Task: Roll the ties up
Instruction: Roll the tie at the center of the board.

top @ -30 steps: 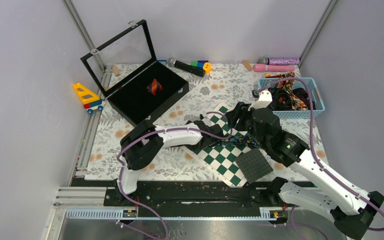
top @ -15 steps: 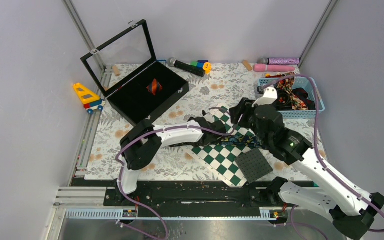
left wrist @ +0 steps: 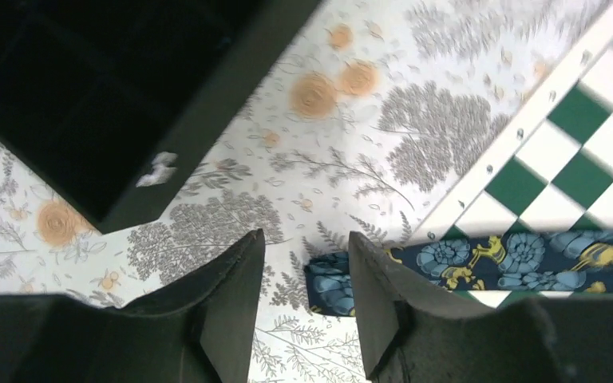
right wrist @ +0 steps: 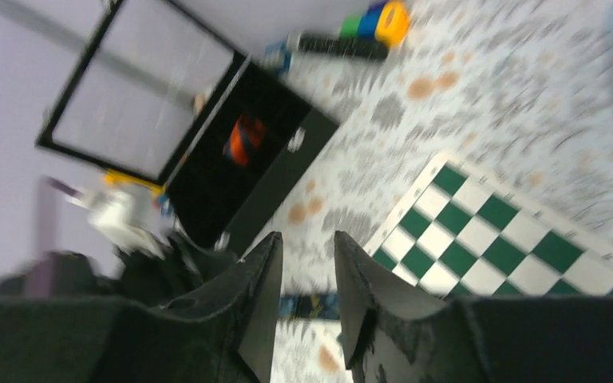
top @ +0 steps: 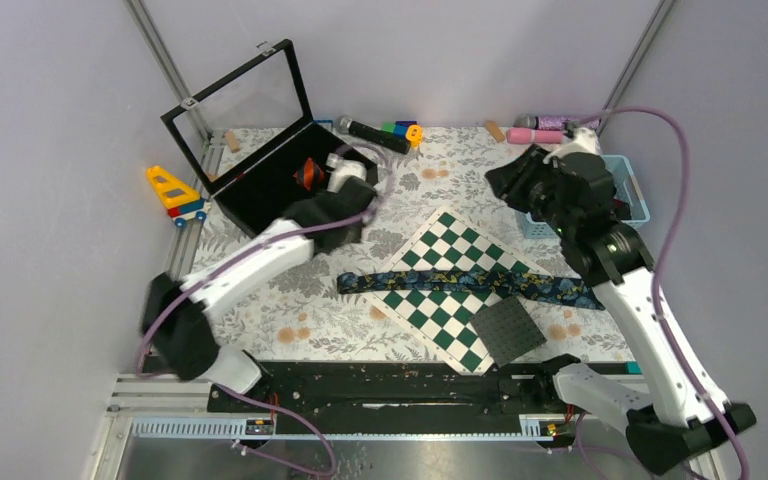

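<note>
On the flower-printed table cover (top: 310, 330), the open black display box (top: 255, 195) stands at the far left and the green-and-white chequered board (top: 440, 320) lies near the centre. A blue basket (top: 640, 200) sits at the far right, its contents largely hidden by the right arm. One navy floral tie (top: 460, 283) lies flat and full length, running left to right across the board, with both ends on the cover. A red-and-black striped tie (top: 307, 172), already rolled, rests inside the box.

Both arms are raised clear of the flat tie. The left gripper (left wrist: 305, 263) hangs above the tie's left end (left wrist: 331, 283), jaws part-way open with nothing between them. The right gripper (right wrist: 307, 255) is high at the far right, jaws narrowly apart and empty, though that view is blurred.

The tie is judged light, limp and smooth, likely to slide on the board and to spring loose unless rolled tightly. The best hold appears to be a pinch across the left end, with the other gripper pressing the strip flat.
</note>
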Tool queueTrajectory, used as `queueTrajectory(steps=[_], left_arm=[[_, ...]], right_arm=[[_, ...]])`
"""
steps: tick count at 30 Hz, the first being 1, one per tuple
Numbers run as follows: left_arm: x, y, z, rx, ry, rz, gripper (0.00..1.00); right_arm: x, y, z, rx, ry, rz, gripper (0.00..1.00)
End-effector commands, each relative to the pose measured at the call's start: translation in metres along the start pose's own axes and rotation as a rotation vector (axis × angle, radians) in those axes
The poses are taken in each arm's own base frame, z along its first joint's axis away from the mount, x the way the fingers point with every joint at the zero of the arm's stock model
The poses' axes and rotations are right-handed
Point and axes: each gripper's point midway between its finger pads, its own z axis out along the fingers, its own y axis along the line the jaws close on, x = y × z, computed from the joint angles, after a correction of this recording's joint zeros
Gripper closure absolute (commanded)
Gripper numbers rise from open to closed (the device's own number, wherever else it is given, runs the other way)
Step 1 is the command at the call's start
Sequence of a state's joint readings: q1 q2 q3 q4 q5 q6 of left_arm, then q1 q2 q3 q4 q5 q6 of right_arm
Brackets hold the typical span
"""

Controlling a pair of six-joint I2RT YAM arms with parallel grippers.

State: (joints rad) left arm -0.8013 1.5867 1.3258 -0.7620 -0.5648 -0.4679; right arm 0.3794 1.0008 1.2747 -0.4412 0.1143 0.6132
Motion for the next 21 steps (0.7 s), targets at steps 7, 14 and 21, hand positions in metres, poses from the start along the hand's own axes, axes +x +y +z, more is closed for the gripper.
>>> queueTrajectory(steps=[7,14,21], left_arm=[[-0.015,0.064,-0.024,0.301,-0.192,-0.476,0.55],[0.026,0.066,-0.005,0.333,-0.160,-0.599,0.62],[0.053,0.074,0.006,0.265,-0.117,-0.614,0.67]], right_arm=[[0.181,0.046,0.052,-0.223,0.565,0.095,0.62],[0.287,0.095,0.062,-0.323,0.822,0.093,0.66],[0.337,0.116,0.068,-0.410,0.964,0.106,0.74]])
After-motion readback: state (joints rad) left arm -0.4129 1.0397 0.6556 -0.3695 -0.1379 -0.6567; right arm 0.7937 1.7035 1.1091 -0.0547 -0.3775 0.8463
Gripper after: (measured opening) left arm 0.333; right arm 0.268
